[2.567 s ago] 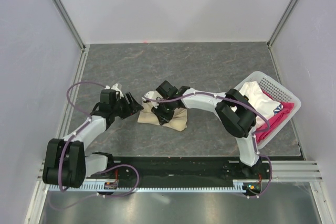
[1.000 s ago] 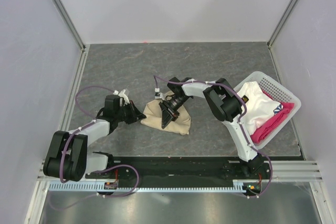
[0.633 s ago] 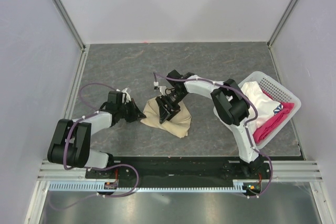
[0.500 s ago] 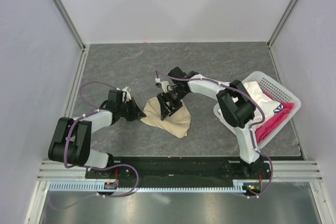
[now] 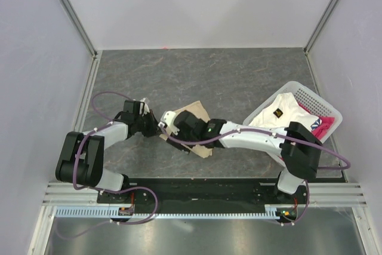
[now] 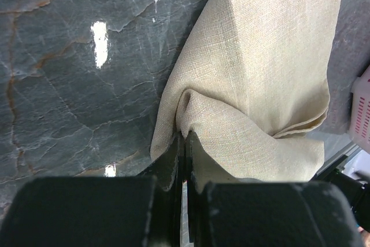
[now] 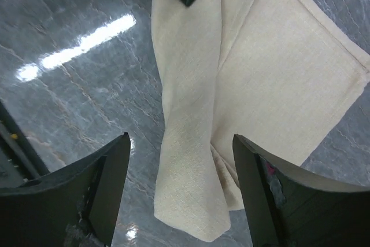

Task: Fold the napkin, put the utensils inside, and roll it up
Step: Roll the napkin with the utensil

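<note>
R fingers (image 7: 107, 192) wide apart | napkin (image 7: 272, 79) between, folded, long flap atop | grey tbl (image 7: 63, 108)

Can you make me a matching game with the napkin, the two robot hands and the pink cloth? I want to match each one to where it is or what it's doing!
Things:
1. napkin
2. left hand
3. right hand
4. pink cloth

Clues:
A. tucked in the white basket
B. open, held over the beige cloth
C. shut, pinching a fold of cloth
D. beige, lying on the grey table

Pairs: 1-D, 2-C, 3-B, 4-A
</note>
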Controlling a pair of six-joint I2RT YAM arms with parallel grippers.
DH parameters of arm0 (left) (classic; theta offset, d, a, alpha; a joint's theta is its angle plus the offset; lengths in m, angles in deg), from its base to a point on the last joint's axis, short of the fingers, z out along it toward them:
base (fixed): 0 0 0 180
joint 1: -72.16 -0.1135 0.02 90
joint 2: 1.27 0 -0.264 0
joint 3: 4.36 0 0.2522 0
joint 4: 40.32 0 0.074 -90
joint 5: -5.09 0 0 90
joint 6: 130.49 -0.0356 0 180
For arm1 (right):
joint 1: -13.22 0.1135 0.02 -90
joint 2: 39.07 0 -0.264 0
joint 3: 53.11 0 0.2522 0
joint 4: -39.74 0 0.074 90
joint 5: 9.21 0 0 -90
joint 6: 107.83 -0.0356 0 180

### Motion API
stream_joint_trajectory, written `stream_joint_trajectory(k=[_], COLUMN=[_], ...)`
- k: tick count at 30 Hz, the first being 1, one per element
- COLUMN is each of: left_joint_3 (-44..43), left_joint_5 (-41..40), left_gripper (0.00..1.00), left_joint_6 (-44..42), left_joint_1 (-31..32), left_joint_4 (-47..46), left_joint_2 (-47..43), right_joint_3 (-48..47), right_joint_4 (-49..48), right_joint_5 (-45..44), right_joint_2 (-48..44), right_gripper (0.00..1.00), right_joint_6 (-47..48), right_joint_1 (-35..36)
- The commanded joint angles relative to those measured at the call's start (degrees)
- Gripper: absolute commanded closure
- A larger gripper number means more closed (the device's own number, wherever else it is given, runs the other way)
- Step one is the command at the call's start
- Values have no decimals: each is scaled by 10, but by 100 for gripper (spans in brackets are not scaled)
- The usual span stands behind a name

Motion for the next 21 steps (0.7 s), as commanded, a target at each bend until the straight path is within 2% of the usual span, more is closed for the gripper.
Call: stream_joint_trajectory(k=[1, 6, 10, 15, 19, 20, 21], left_joint_3=[-21, -24, -24, -23, -22, -22, -21], left_joint_5=[-13, -15, -15, -11, -4, 3, 5], left_gripper=[98, 98, 98, 98, 98, 98, 96], left_joint_6=[-13, -12, -13, -13, -16, -16, -16], left_joint_1=[-2, -2, -3, -2, -3, -2, -3], left_joint_4=[10, 15, 15, 15, 8, 4, -3], left_joint_2=[3, 3, 1, 1, -1, -1, -4], right_joint_3=[40, 43, 34, 24, 24, 24, 24], right_joint_4=[-28, -32, -31, -29, -28, -24, -21], right_joint_5=[-186, -174, -175, -158, -66, 3, 35], right_joint_2=[6, 44, 70, 99, 101, 101, 105], right_gripper=[21, 28, 30, 38, 50, 55, 57], right_joint_6=[17, 14, 19, 21, 22, 25, 28], right_joint_1=[47, 69, 69, 52, 16, 1, -7])
